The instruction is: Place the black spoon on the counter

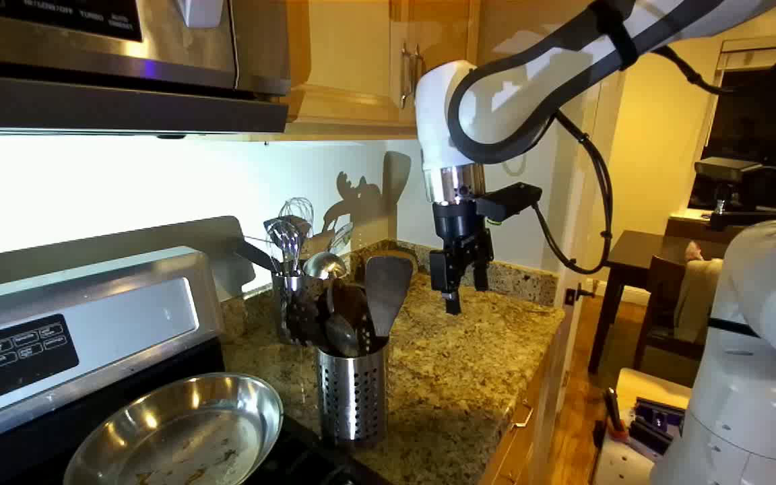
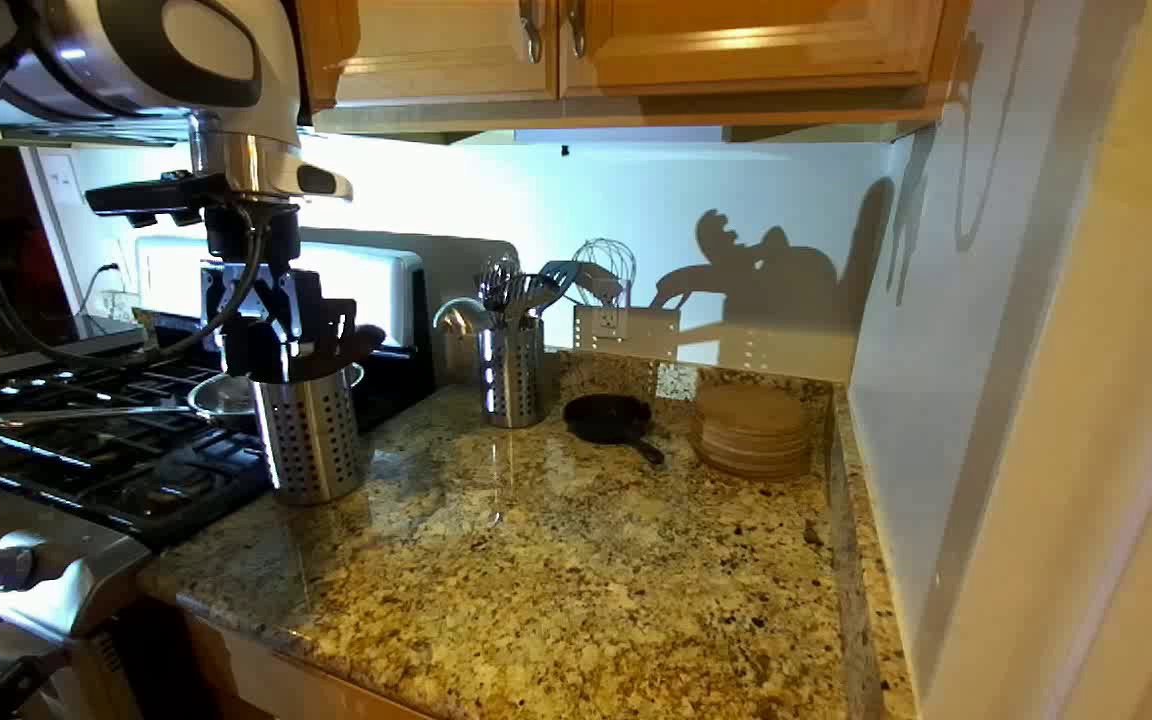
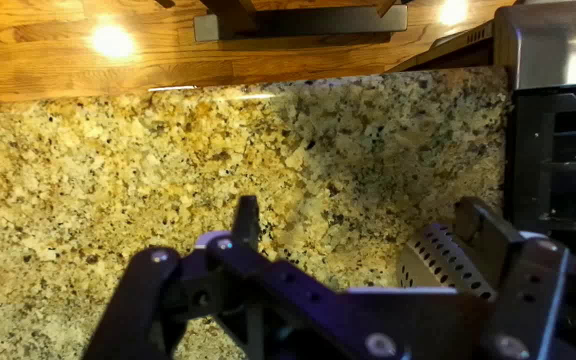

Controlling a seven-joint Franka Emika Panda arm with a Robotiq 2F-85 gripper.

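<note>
Several dark utensils stand in the front steel holder (image 1: 353, 397), which also shows in an exterior view (image 2: 311, 440) and the wrist view (image 3: 425, 260). Among them is a dark oval spoon head (image 1: 341, 335); I cannot tell for certain that it is the black spoon. A broad black spatula (image 1: 388, 286) rises beside it. The granite counter (image 1: 459, 364) lies below, also in an exterior view (image 2: 576, 570) and the wrist view (image 3: 168, 165). My gripper (image 1: 467, 298) is open and empty above the counter near the holder; in the wrist view (image 3: 360, 205) the holder is by the right finger.
A rear steel holder (image 2: 513, 385) has whisks and a ladle. A small black skillet (image 2: 606, 418) and a stack of round wooden pieces (image 2: 751, 430) stand at the back. A silver pan (image 1: 182, 431) sits on the black stovetop (image 2: 151, 470). Cabinets (image 2: 746, 50) hang above.
</note>
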